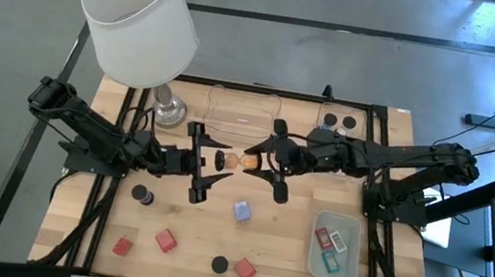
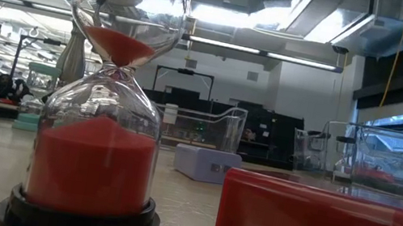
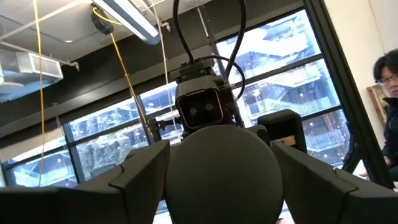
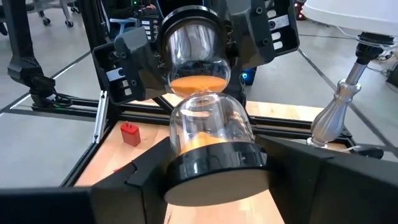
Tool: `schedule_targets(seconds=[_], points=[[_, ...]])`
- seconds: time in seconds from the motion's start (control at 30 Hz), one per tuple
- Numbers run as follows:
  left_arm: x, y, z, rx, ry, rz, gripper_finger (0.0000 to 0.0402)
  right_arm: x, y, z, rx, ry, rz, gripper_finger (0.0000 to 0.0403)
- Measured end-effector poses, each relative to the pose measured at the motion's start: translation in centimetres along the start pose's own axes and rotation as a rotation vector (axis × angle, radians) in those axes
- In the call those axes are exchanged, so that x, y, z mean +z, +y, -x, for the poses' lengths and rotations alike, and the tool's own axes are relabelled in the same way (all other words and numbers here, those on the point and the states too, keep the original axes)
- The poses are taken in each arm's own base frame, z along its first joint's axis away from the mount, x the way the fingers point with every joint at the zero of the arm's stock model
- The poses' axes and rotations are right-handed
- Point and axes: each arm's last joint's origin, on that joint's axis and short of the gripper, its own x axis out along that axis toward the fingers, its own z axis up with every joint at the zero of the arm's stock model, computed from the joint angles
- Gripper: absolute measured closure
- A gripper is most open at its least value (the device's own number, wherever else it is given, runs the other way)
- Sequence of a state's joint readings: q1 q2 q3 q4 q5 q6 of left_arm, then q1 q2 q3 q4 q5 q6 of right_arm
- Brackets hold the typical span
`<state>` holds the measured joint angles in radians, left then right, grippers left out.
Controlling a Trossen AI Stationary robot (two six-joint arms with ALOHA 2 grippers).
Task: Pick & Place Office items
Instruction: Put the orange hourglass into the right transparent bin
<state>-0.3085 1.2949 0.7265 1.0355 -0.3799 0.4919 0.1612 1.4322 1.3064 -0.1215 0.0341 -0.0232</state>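
We see an orange-sand hourglass point(image 1: 235, 161) with black caps, held horizontally at one end by right gripper point(image 1: 269, 159) above the wooden table point(image 1: 90, 223); lamp point(image 1: 140, 17) at eleven o'clock.

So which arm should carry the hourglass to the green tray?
Right, probably. Only the right gripper holds an end of the hourglass mid-table, and the green tray lies on the right arm's side; the left would have to reach across.
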Motion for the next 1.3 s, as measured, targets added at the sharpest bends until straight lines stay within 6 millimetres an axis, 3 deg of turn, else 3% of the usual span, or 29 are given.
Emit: schedule_targets(seconds=[0.2, 0.47, 0.67, 0.93, 1.13, 1.3], points=[[0.5, 0.3, 0.2, 0.100, 0.019, -0.033, 0.0103, -0.6, -0.2, 0.0, -0.075, 0.059, -0.036, 0.0194], [1.4, 1.0, 0.6, 0.300, 0.049, -0.012, 0.0105, -3.5, -2.1, 0.8, -0.244, 0.347, -0.180, 0.0194], [0.8, 1.3, 0.8, 0.453, 0.185, -0.015, 0.0106, -5.3, -4.5, 4.1, -0.449, 0.715, -0.383, 0.0193], [-0.2, 0.9, 0.9, 0.463, 0.287, -0.036, 0.0107, -6.0, -5.8, 9.4, -0.738, 1.133, -0.585, 0.0192], [-0.8, 0.6, 0.9, 0.441, 0.332, -0.037, 0.0107, -7.5, -6.7, 9.9, -0.731, 1.216, -0.726, 0.0192], [-1.3, 0.4, 1.0, 0.451, 0.388, -0.063, 0.0107, -10.0, -7.8, 10.0, -0.745, 1.316, -0.798, 0.0192]])
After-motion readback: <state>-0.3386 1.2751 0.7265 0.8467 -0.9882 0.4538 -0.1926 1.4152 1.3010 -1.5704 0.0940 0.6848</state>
